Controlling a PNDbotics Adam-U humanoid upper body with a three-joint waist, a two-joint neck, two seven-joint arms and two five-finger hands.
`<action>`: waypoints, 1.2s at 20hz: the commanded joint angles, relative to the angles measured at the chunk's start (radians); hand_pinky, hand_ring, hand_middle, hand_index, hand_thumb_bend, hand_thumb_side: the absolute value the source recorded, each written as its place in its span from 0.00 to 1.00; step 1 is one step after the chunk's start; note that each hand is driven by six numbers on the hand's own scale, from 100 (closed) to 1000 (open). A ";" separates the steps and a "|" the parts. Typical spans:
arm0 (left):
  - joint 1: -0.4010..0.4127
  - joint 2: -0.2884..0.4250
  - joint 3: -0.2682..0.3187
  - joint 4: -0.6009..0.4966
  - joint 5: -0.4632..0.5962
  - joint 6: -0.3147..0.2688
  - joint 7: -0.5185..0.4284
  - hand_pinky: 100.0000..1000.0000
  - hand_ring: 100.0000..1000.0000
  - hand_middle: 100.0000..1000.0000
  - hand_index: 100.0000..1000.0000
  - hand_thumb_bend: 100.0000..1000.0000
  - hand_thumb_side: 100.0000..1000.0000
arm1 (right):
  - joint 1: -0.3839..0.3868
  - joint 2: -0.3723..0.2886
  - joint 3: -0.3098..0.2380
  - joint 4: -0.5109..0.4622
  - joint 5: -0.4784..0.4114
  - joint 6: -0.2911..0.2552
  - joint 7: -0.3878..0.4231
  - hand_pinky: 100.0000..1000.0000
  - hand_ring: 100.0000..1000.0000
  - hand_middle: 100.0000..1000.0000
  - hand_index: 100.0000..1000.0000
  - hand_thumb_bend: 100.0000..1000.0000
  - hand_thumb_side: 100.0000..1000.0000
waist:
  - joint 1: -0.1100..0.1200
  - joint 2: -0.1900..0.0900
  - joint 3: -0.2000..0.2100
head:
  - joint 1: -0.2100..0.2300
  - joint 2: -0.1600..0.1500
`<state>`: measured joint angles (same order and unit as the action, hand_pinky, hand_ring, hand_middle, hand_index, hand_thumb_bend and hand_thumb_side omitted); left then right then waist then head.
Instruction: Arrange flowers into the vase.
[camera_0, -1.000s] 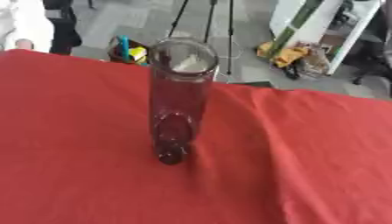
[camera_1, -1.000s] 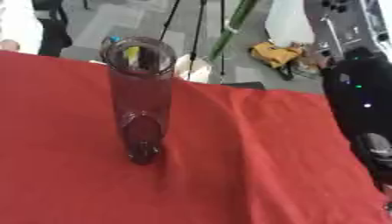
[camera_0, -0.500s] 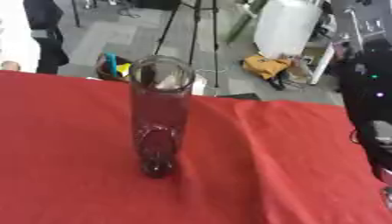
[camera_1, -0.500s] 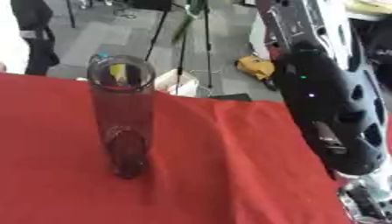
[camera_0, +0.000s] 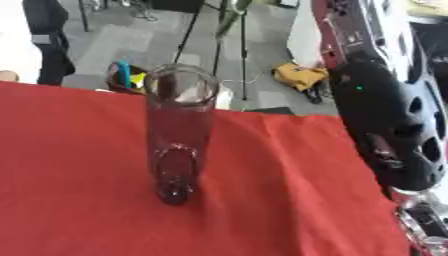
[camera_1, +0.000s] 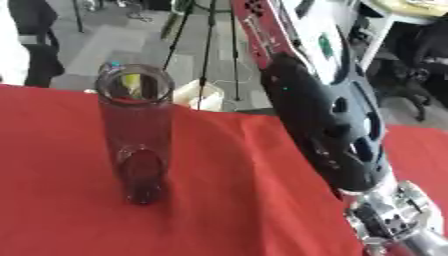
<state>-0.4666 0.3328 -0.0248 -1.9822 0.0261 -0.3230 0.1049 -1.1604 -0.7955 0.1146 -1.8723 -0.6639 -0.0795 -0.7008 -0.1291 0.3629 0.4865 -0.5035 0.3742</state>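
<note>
Upright on the red tablecloth (camera_0: 79, 190), the clear glass vase (camera_0: 179, 135) stands left of centre with its mouth open and, as far as can be seen, nothing in it. A green flower stem shows near the top of both views, so the step in hand is likely bringing it over; the stem should then come down straight over the narrow mouth, without knocking the tall vase. The right arm (camera_1: 328, 125) reaches up well to the vase's right, apart from it. Its hand is partly cut off by the upper edge, so its fingers cannot be judged. No left hand shows.
</note>
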 joint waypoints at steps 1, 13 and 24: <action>-0.014 0.009 -0.002 -0.018 0.009 0.000 -0.007 0.81 0.92 0.88 0.88 0.00 1.00 | -0.020 -0.006 0.004 0.003 0.053 0.009 -0.008 0.00 0.00 0.00 0.00 0.00 0.47 | 0.009 -0.020 0.003 | -0.004 -0.014; -0.021 -0.003 -0.005 -0.018 0.014 0.002 -0.011 0.81 0.92 0.88 0.88 0.00 1.00 | -0.009 0.017 0.044 -0.022 0.029 0.115 -0.014 0.00 0.00 0.00 0.00 0.00 0.48 | -0.009 0.003 0.023 | 0.008 -0.005; -0.025 -0.006 -0.004 -0.018 0.013 0.001 -0.012 0.81 0.92 0.88 0.88 0.00 1.00 | 0.003 0.019 0.049 0.011 0.020 0.118 -0.003 0.00 0.00 0.00 0.00 0.00 0.47 | -0.016 0.019 0.029 | 0.004 -0.025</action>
<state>-0.4786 0.3228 -0.0272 -1.9821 0.0352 -0.3223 0.0960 -1.1432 -0.7606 0.1713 -1.8627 -0.6450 0.0430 -0.7048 -0.1546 0.4017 0.5137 -0.4953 0.3642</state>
